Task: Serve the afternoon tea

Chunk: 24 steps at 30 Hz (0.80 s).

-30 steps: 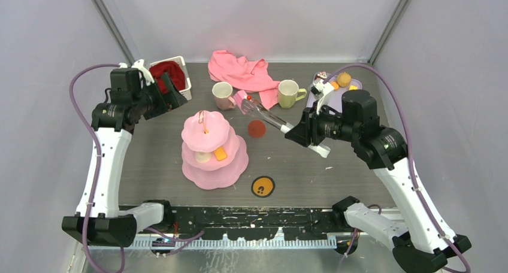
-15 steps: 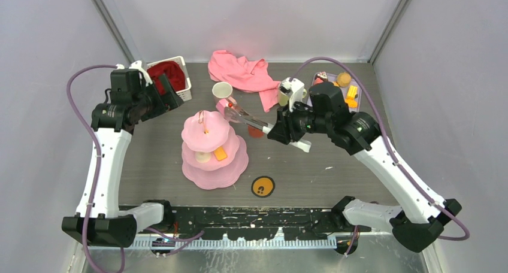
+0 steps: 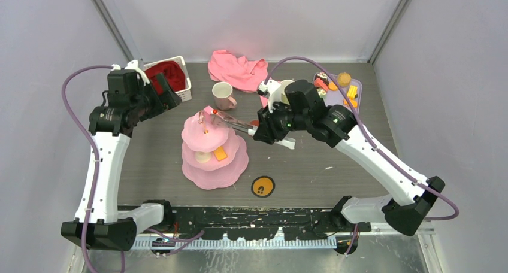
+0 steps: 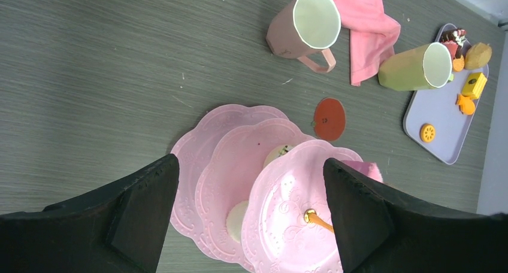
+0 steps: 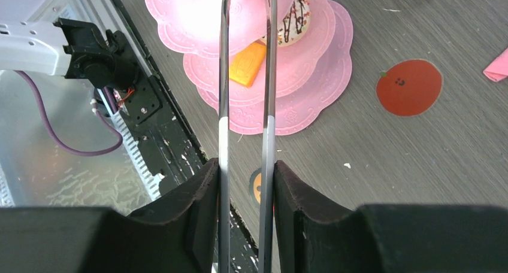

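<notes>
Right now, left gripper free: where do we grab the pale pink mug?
Probably best to pinch the wall of the pale pink mug at the rim, one finger inside, coming from above on its left side with the open left gripper. It stands upright with its mouth open, and its handle juts near-right, toward the tongs.

A robot lab booth: plain pale walls (image 3: pixel 251 15) box in a grey worktop (image 3: pixel 311 159) carrying 2 bolted arms (image 3: pixel 106 165).
</notes>
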Motion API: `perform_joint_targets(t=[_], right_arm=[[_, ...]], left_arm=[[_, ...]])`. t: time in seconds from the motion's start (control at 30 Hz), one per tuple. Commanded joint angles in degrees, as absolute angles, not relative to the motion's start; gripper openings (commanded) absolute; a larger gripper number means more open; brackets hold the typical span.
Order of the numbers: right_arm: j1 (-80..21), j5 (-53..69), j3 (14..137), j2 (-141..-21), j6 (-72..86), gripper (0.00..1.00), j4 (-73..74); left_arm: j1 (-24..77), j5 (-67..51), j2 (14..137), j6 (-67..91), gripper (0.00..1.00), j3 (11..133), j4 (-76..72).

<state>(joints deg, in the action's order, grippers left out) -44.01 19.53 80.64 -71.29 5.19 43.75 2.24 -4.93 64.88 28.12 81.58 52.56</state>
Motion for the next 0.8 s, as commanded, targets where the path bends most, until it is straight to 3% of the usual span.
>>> perform_joint_targets(t=[0.0,0.13,0.27,0.37,0.77], right_arm=[[-45.5,19.9,84.3,-72.8,3.5,0.01,38.6],[-45.9,19.6,84.1,-73.9,3.3,0.04,38.2],[-46.2,19.2,83.7,-74.2,3.7,0.29,37.6],[-46.2,19.1,83.7,-73.7,3.8,0.38,37.4],[-46.2,15.2,84.5,-71.4,3.1,0.47,39.1]], left_arm=[[2.0,-4.4,64.1,28.5,0.89,81.5,49.6],[2.0,-4.8,63.8,28.6,0.89,80.9,49.4],[2.0,-4.9,63.8,28.6,0.89,80.9,49.4],[2.0,-5.0,63.9,28.6,0.89,81.0,49.4],[2.0,-6.1,64.8,29.1,0.89,81.3,48.7]])
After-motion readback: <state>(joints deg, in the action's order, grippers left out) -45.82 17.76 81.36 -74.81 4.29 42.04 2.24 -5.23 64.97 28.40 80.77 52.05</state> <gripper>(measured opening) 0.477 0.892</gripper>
